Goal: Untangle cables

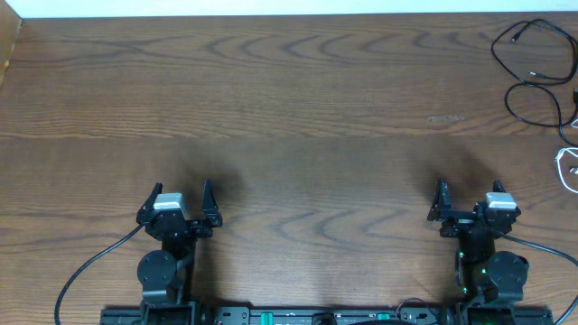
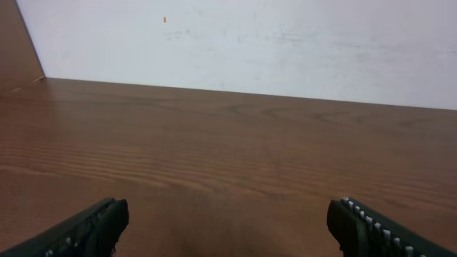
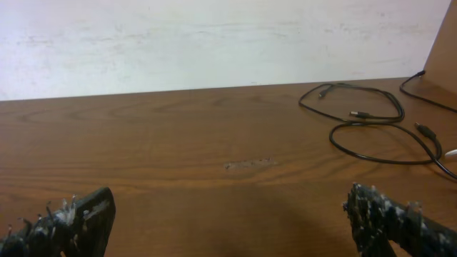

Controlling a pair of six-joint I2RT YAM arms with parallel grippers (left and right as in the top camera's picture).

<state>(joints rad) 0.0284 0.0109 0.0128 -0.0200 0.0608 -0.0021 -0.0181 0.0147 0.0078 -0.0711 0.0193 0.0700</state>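
The cables lie in the far right corner of the table: thin black cords (image 1: 533,68) in loose overlapping loops with small plug ends, and a white cord (image 1: 567,168) at the right edge. In the right wrist view the black loops (image 3: 360,118) lie ahead to the right, with a bit of the white cord (image 3: 451,153) at the frame edge. My left gripper (image 1: 181,192) (image 2: 228,218) stands open near the front left, over bare wood. My right gripper (image 1: 468,194) (image 3: 230,203) is open at the front right, well short of the cables, with nothing between its fingers.
Thicker black wires run from the grippers out to the sides. A pale scuff (image 1: 445,118) marks the wood between the right gripper and the cables. A white wall (image 2: 250,43) bounds the far edge, and a wooden side panel (image 1: 9,45) the left.
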